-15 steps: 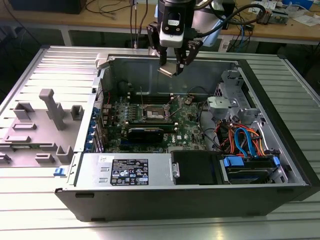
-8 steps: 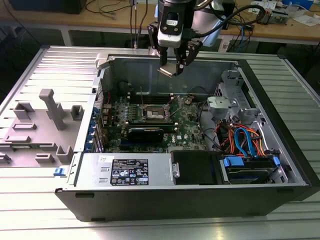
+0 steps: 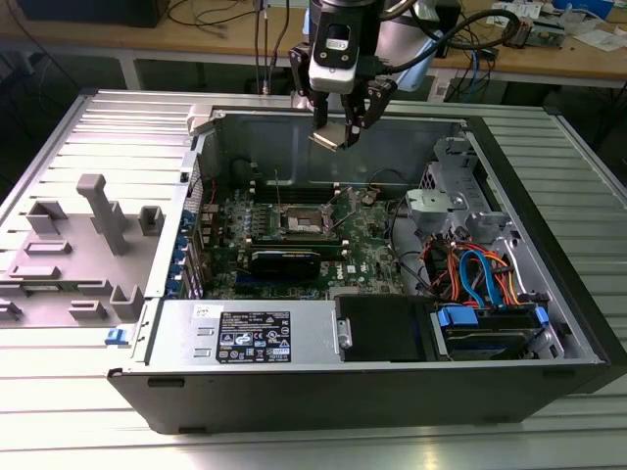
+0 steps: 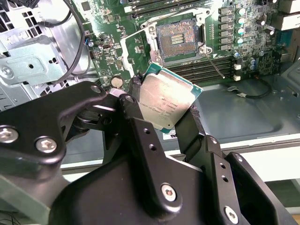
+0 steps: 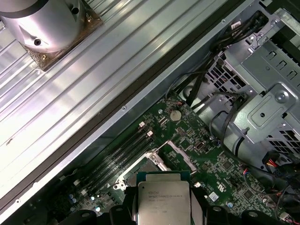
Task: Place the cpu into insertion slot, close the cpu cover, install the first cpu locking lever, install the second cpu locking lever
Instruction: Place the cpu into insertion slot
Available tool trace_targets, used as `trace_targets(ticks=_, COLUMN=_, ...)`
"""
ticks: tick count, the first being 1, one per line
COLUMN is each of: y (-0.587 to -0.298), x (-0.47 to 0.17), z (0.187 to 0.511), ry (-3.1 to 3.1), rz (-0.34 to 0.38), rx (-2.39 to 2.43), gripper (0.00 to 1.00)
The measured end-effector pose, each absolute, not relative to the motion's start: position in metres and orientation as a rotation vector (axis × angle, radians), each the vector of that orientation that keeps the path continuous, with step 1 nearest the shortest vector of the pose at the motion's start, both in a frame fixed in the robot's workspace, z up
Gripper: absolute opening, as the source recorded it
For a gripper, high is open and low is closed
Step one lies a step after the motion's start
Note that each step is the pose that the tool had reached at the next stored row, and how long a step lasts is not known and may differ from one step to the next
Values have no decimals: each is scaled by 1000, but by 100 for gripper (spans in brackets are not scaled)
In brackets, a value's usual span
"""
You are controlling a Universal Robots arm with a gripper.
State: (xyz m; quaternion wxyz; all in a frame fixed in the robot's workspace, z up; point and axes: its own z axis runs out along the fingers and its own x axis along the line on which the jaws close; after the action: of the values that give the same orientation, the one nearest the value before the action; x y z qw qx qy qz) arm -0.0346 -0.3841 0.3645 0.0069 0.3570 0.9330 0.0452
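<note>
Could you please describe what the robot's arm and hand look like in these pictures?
The hand is matte black, built of angular linked plates fastened with silver screws, ending in two slim fingers. In the exterior view its body carries a silver-grey panel, and black cables loop away beside it.

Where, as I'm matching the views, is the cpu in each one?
Exterior view: cpu in the gripper, above the open case.
Second wrist view: cpu clamped between the black fingers.
First wrist view: cpu between the fingers.
Shared landmark: the insertion slot.
</note>
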Motion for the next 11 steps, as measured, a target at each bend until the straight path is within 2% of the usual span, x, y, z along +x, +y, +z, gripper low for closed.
trace_targets(ticks=11, y=-384, x=-35, z=361, ry=2846, rz=139, rx=1278, gripper=54)
